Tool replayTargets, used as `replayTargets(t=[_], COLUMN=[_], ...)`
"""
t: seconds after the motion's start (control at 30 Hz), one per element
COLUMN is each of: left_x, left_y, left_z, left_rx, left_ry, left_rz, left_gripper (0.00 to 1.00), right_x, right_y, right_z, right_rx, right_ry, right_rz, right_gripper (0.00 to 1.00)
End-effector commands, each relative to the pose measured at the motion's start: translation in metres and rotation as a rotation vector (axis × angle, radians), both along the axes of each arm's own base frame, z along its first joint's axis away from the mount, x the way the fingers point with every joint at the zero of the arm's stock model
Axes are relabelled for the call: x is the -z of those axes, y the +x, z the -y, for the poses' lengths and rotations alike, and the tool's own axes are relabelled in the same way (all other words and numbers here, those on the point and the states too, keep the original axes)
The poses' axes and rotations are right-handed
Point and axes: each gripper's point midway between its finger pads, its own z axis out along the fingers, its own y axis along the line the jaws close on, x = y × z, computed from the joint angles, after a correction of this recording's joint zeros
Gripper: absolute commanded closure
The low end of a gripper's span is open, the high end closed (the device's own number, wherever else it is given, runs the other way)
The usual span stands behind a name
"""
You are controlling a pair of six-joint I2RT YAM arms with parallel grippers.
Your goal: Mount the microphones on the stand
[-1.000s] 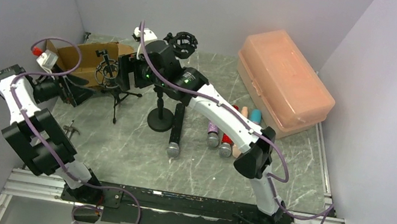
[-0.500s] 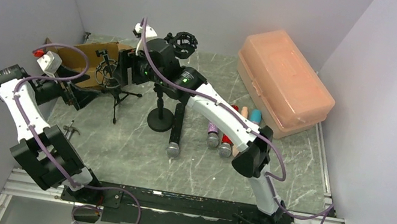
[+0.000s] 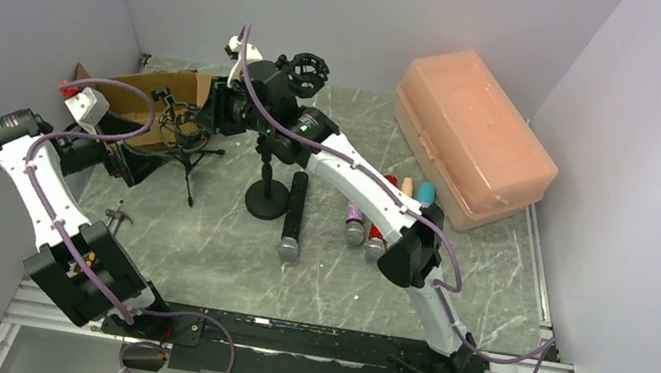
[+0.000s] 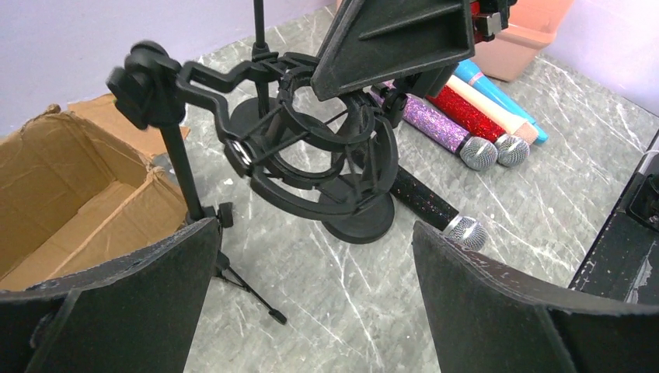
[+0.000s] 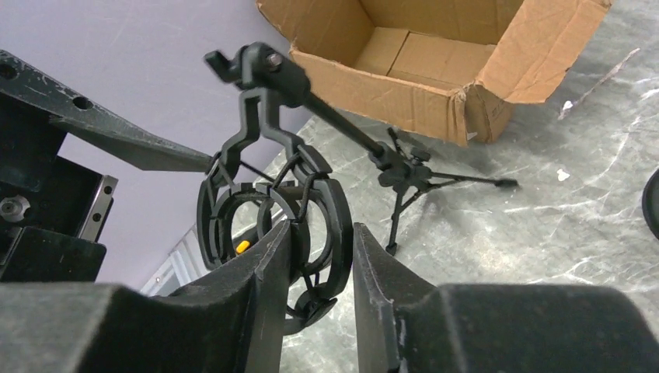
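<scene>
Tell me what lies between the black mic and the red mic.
The purple mic, close beside the red mic and farther from the black mic; clear in the top view.

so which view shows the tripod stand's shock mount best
Left wrist: the shock mount sits large and central. Right wrist shows it partly behind the right gripper's jaws; top external shows it tiny.

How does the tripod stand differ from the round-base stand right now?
The tripod stand sits on thin spread legs by the cardboard box; the round-base stand sits on a flat disc beside the black microphone. The right pincer closes on the tripod stand's ring mount; the round-base stand's mount is free. Both are black, with no microphone fitted.
</scene>
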Motion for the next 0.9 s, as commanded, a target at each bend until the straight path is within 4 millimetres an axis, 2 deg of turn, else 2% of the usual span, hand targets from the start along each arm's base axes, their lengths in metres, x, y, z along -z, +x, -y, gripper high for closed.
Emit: replayTargets(t=[0.0, 0.07, 0.2, 0.5, 0.6, 0.73, 0.8, 0.87], left_x=[-0.021, -0.026, -0.034, -0.041, -0.041, -0.038, -0.038, -0.037], left_y=[0.000, 0.000, -0.001, -0.003, -0.004, -0.008, -0.009, -0.010], left_z=[0.000, -0.002, -0.002, 0.000, 0.002, 0.005, 0.007, 0.008], left_rx=[-0.005, -0.011, -0.021, -0.025, -0.023, -0.021, -0.021, -0.020], left_ry=[0.034, 0.026, 0.022, 0.024, 0.032, 0.052, 0.056, 0.055], left_rz=[0.037, 0.039, 0.046, 0.062, 0.077, 0.089, 0.095, 0.097], left_gripper=[0.00, 0.01, 0.01, 0.01, 0.00, 0.01, 0.01, 0.00], right_x=[-0.049, -0.064, -0.080, -0.086, -0.080, -0.050, -0.036, -0.031], right_y=[-0.001, -0.004, -0.009, -0.023, -0.027, -0.024, -0.021, -0.017], right_z=[0.017, 0.024, 0.039, 0.055, 0.056, 0.057, 0.058, 0.061], right_rx=[-0.006, -0.023, -0.047, -0.114, -0.127, -0.124, -0.115, -0.098], right_ry=[0.075, 0.093, 0.094, 0.120, 0.106, 0.056, 0.035, 0.023], right_rz=[0.063, 0.075, 0.067, -0.062, -0.086, -0.161, -0.191, -0.198], right_gripper=[0.71, 0.74, 0.78, 0.82, 0.75, 0.69, 0.57, 0.47])
